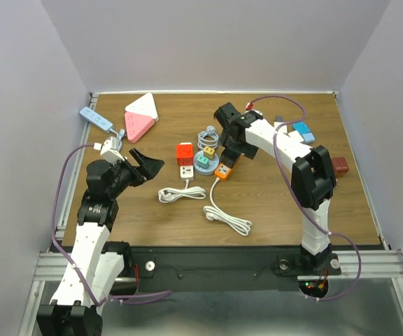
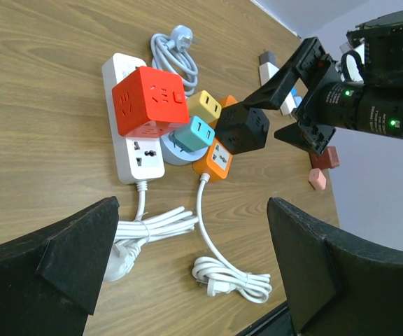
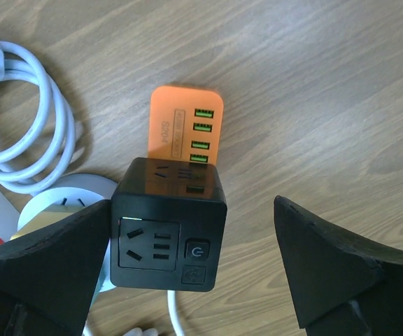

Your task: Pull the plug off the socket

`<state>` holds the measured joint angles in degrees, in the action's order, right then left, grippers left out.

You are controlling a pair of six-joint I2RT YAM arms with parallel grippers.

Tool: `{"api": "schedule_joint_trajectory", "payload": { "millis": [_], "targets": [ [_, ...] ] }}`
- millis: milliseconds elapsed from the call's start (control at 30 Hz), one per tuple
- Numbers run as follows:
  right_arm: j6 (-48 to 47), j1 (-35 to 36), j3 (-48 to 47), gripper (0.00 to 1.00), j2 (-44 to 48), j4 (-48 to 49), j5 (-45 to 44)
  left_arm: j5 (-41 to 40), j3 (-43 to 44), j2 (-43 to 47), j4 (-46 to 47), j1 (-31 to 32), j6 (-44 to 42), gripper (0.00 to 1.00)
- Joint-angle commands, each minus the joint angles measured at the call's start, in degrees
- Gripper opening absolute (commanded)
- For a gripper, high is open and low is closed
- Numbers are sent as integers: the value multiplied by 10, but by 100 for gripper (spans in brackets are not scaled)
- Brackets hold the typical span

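A black cube plug (image 3: 168,224) sits plugged into an orange power strip (image 3: 184,126) with a white cord. My right gripper (image 3: 191,273) is open and hangs just above the cube. The cube lies between the jaws, close against the left finger (image 3: 44,269); the right finger (image 3: 341,273) stands well apart. In the top view the right gripper (image 1: 231,150) hides most of the cube, and the orange strip (image 1: 222,170) shows below it. My left gripper (image 1: 145,168) is open and empty, left of the socket cluster. The black cube also shows in the left wrist view (image 2: 242,128).
A red cube (image 1: 185,152) sits on a white strip (image 1: 186,170). Teal (image 1: 203,161) and yellow (image 1: 208,149) plugs stand beside it. White cord bundles (image 1: 180,194) (image 1: 227,219) lie in front. A grey cable coil (image 1: 209,134) lies behind. Pink-white triangles (image 1: 140,119) and small adapters (image 1: 303,130) lie at the back.
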<state>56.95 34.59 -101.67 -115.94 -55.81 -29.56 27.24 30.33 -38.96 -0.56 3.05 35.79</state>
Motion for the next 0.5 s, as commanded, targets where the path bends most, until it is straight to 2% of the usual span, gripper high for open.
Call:
{"api": "schedule_joint_trajectory", "payload": {
  "millis": [0,100,200,233,300,333,400,433,467],
  "targets": [
    [55,1,21,100,2,-11,39,-7,-6,6,13,3,-13,99],
    [67,1,47,100,-1,16,67,-8,-5,0,13,3,-15,99],
    [71,0,83,94,12,46,91,-5,-5,-2,10,3,-18,99],
    [73,1,92,85,25,54,93,-8,-6,-2,8,3,-17,99],
    [71,0,117,74,35,75,93,-3,-10,-1,8,3,-20,99],
    [70,0,124,61,40,78,91,6,-11,-2,8,3,-24,99],
    [66,0,133,49,52,90,88,17,-12,-14,6,5,-32,98],
    [60,0,145,28,58,94,89,22,-10,-18,6,10,-41,97],
    [56,-2,153,16,76,101,93,22,-6,-30,-7,16,-45,97]
  ]
}}
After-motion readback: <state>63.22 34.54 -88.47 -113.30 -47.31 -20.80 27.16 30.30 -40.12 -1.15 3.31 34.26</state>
